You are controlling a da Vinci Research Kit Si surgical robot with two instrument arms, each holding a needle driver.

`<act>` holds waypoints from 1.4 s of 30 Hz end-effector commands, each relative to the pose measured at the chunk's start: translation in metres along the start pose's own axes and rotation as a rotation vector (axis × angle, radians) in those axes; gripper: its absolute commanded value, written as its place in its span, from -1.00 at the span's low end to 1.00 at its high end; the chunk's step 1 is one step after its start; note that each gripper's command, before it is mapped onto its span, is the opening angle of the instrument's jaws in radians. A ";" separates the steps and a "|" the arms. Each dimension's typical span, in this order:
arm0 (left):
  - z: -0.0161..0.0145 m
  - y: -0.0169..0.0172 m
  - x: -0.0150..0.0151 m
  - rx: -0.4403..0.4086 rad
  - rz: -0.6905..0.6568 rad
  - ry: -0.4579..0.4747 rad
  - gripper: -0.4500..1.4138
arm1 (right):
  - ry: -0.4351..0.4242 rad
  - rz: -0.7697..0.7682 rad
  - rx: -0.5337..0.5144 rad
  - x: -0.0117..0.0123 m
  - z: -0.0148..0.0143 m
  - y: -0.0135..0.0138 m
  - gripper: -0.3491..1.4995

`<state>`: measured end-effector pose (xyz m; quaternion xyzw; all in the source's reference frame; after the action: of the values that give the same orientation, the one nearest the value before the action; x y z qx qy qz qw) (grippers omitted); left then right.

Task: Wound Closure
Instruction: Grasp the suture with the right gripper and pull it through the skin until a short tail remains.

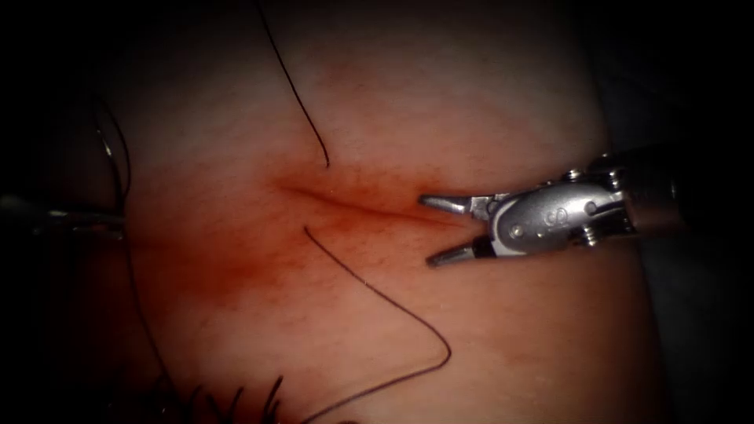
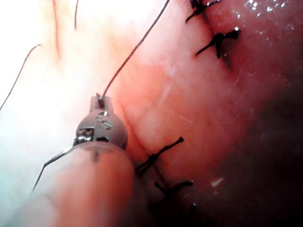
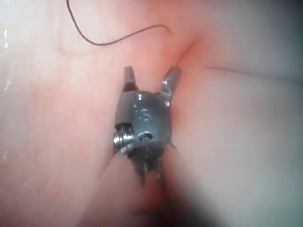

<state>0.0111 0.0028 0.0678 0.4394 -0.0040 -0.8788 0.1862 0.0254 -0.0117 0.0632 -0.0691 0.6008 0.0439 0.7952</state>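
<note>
My left gripper (image 2: 100, 100) sits at the far left of the endoscope view. In the left wrist view its jaws look pinched together on the thread (image 2: 135, 49), which runs taut away from the tips. A second thin strand trails back along its side. I cannot make out the needle for certain. A pale curve among the thread loops by this gripper may be it, and I see no needle standing in the tissue (image 1: 471, 102). Finished stitches (image 2: 161, 152) lie across the closed stretch just beside this gripper.

Toward the middle, red fluid (image 1: 236, 259) stains the tissue around the left end of the cut (image 1: 353, 206), which is a shallow line here with no stitch over it. 2 loose strands end near it: 1 above (image 1: 294, 94) and 1 below (image 1: 377, 294), which curls off toward the near edge.

At the cut's right end my right gripper (image 1: 430, 231) is spread wide and holds nothing. 1 jaw sits on either side of the cut line. In the right wrist view the right gripper (image 3: 151, 74) hangs just over the surface.

I judge this a thread-handling moment, though I cannot name the exact step from here. Any next move calls for keeping my held strand steady and keeping the open jaws off the tissue and the loose ends. There is bare tissue above and below the cut, and it falls into shadow beyond my right shaft.
</note>
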 end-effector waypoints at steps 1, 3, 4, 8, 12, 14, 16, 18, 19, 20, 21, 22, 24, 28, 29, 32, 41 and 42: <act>0.0007 -0.0001 -0.0002 0.001 0.001 0.001 -1.00 | 0.004 -0.006 0.005 -0.0006 0.0020 -0.0008 0.98; 0.0007 -0.0001 -0.0002 0.001 0.001 0.001 -1.00 | -0.007 -0.015 0.022 -0.0010 0.0031 -0.0014 0.98; 0.0008 -0.0001 -0.0001 0.001 0.001 0.001 -1.00 | -0.011 -0.019 0.028 -0.0011 0.0035 -0.0017 0.98; 0.0007 -0.0001 -0.0001 0.001 0.002 0.001 -1.00 | -0.030 -0.033 0.054 -0.0015 0.0052 -0.0030 0.98; 0.0007 -0.0001 -0.0001 0.001 0.001 0.001 -1.00 | -0.032 -0.040 0.067 -0.0014 0.0065 -0.0039 0.98; 0.0007 -0.0001 -0.0001 0.001 0.001 0.001 -1.00 | -0.029 -0.041 0.072 -0.0012 0.0070 -0.0041 0.98; 0.0007 -0.0001 -0.0001 0.001 0.001 0.001 -1.00 | -0.026 -0.042 0.074 -0.0010 0.0073 -0.0042 0.98; 0.0007 -0.0001 -0.0001 0.001 0.001 0.001 -1.00 | -0.025 -0.041 0.077 -0.0009 0.0077 -0.0042 0.98; 0.0007 -0.0001 -0.0001 0.001 0.001 0.001 -1.00 | -0.023 -0.041 0.078 -0.0008 0.0080 -0.0043 0.98; 0.0008 -0.0001 -0.0001 0.001 0.001 0.001 -1.00 | -0.019 -0.041 0.077 -0.0007 0.0082 -0.0043 0.98; 0.0008 -0.0001 -0.0001 0.001 0.001 0.001 -1.00 | -0.016 -0.040 0.075 -0.0006 0.0085 -0.0043 0.98; 0.0008 -0.0001 -0.0001 0.001 0.001 0.001 -1.00 | -0.013 -0.040 0.076 -0.0005 0.0088 -0.0043 0.98; 0.0008 -0.0001 -0.0001 0.001 0.001 0.000 -1.00 | -0.011 -0.039 0.077 -0.0004 0.0093 -0.0043 0.98; 0.0008 -0.0001 -0.0001 0.001 0.001 0.000 -1.00 | 0.005 -0.043 0.084 -0.0003 0.0101 -0.0042 0.98; 0.0008 -0.0001 -0.0001 0.001 0.001 0.000 -1.00 | 0.008 -0.044 0.086 -0.0004 0.0104 -0.0042 0.98; 0.0008 -0.0001 -0.0001 0.001 0.001 0.000 -1.00 | 0.007 -0.043 0.083 -0.0004 0.0109 -0.0041 0.98; 0.0009 -0.0001 0.0000 0.002 0.001 -0.001 -1.00 | 0.011 -0.044 0.081 -0.0003 0.0113 -0.0042 0.91; 0.0009 -0.0001 0.0000 0.002 0.001 -0.001 -1.00 | 0.011 -0.044 0.082 -0.0003 0.0113 -0.0042 0.85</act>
<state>0.0109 0.0027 0.0677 0.4389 -0.0050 -0.8791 0.1857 0.0361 -0.0138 0.0663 -0.0501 0.6041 0.0019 0.7953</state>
